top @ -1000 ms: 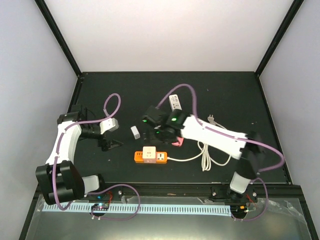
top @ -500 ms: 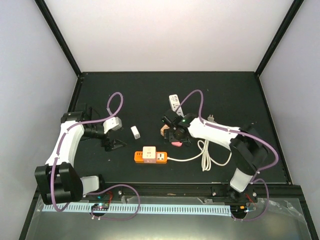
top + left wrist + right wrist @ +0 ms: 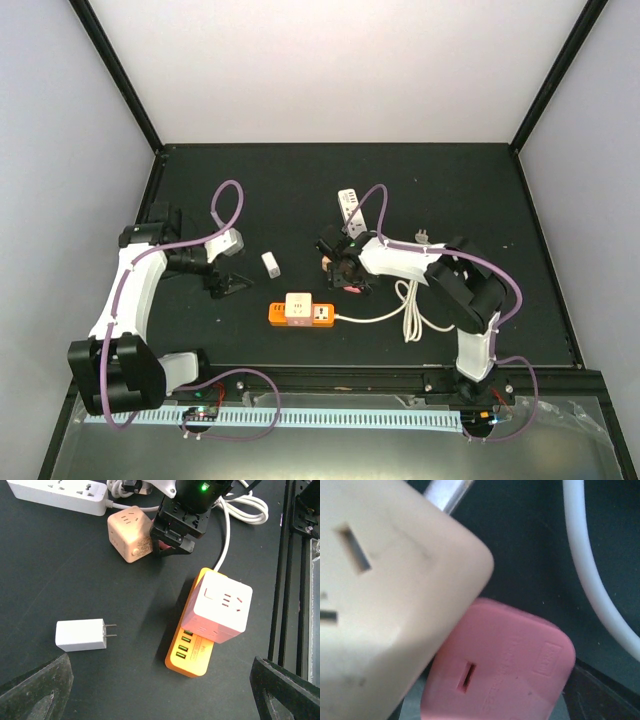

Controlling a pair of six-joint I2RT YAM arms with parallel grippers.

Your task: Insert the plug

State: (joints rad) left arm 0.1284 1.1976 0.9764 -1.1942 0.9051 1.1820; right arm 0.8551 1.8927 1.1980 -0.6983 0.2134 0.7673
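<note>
A white two-prong plug adapter [image 3: 270, 264] lies on the black table; the left wrist view shows it [image 3: 80, 635] with its prongs pointing right. An orange power strip [image 3: 318, 315] carries a white cube socket [image 3: 297, 306], also seen in the left wrist view [image 3: 222, 605]. My left gripper [image 3: 226, 285] is open and empty, left of the adapter. My right gripper [image 3: 347, 275] is low over a beige cube socket [image 3: 329, 262] and a pink plug-like block [image 3: 352, 288]. The block [image 3: 505, 670] fills the right wrist view, with the jaws spread around it.
A long white power strip [image 3: 349, 203] lies at the back. A coiled white cable [image 3: 411, 310] runs from the orange strip on the right. A loose grey plug [image 3: 424, 237] lies behind the right arm. The beige cube [image 3: 130, 536] sits close to the right gripper.
The right arm has folded in, its elbow swinging back toward its base, while its gripper stays over the beige cube and pink block. The left gripper has barely moved.
</note>
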